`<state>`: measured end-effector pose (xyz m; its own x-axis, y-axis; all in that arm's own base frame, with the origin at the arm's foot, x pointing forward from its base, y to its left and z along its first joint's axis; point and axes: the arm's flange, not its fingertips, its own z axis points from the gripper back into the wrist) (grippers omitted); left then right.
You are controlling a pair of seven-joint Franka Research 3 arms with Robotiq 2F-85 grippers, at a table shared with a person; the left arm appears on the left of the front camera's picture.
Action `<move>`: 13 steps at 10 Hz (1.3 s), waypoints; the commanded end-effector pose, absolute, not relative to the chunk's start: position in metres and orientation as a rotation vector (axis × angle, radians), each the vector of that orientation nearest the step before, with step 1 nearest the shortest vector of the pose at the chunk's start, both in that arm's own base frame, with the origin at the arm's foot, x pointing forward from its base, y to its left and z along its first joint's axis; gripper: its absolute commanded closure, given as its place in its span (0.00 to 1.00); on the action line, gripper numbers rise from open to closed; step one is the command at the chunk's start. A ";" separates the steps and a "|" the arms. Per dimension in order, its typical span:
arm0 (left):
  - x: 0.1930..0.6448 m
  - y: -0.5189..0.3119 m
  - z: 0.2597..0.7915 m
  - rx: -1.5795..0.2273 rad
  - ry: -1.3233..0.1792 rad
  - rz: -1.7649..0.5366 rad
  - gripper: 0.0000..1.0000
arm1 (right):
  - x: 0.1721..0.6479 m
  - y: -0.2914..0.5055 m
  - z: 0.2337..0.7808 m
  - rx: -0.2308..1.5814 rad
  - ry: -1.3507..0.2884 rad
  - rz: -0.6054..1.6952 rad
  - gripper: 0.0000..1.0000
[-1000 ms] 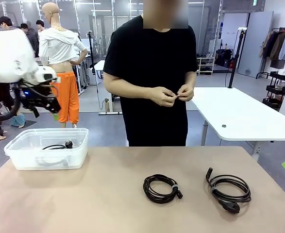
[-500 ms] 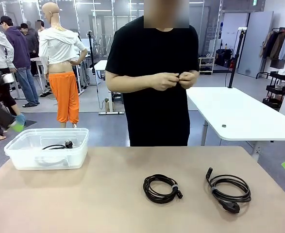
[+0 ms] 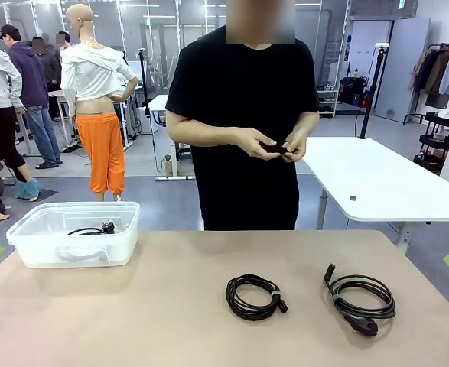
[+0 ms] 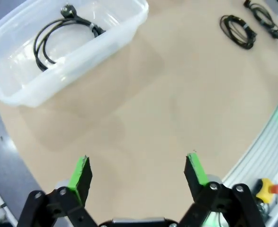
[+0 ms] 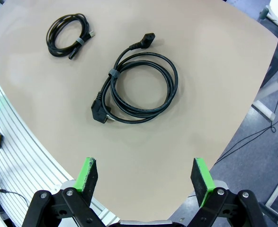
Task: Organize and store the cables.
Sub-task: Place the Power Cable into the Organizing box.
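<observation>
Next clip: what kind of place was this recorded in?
Probably an open-plan robotics lab or workshop: an emergency stop button by the tan table, a white table behind it, and a black shelf cart farther back.

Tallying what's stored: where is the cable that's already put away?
Front view: the cable lies inside the clear bin on the left side of the table, near its far edge.

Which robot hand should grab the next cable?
Probably the right gripper: it hovers open to the right of the larger coiled cable, while the left gripper is by the bin, far from it.
</observation>
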<state>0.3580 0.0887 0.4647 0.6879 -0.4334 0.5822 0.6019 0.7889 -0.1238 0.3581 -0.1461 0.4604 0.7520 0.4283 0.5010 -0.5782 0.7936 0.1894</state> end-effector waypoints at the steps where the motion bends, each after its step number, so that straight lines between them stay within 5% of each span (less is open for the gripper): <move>1: 0.342 0.107 0.451 -0.408 -0.632 -0.636 0.01 | 0.358 -0.147 0.460 0.356 -0.467 0.567 0.00; 6: 0.338 0.152 0.452 -0.550 -0.651 -0.738 0.01 | 0.358 -0.147 0.460 0.356 -0.467 0.567 0.00; 13: 0.326 0.154 0.439 -0.474 -0.630 -0.669 0.01 | 0.358 -0.147 0.460 0.356 -0.467 0.567 0.00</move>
